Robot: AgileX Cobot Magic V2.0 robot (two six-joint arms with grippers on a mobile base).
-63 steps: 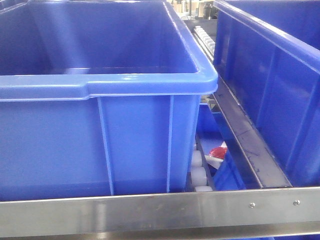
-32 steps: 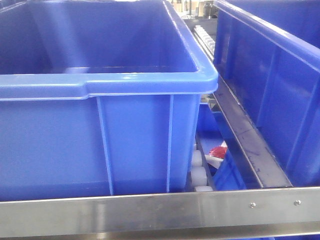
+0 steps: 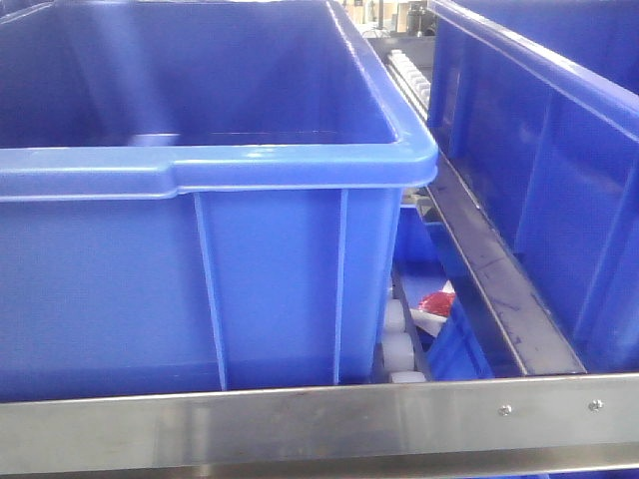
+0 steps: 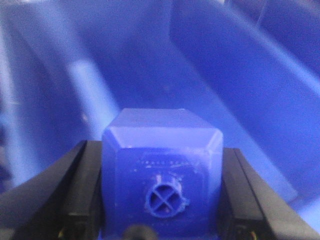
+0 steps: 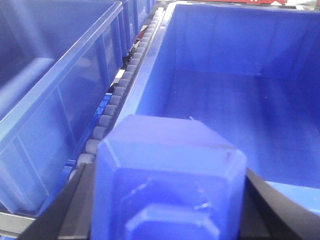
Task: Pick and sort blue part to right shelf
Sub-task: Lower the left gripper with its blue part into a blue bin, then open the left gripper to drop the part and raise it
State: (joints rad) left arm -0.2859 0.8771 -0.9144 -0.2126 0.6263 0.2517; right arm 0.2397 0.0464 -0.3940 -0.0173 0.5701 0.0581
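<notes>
Blue part clamped in L gripper, knob toward cam, long axis along fingers; blurry crate interior prob. directly below. R gripper pinches other blue block.

Bright overhead light is glaring off the crate rim and the steel rail of the right shelf; the left wrist view is looking hazy, the blue part blurring.

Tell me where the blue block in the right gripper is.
The blue block sits bottom centre of the right wrist view, clamped in the right gripper, with the open blue crate ahead and the roller track up its left side.
</notes>
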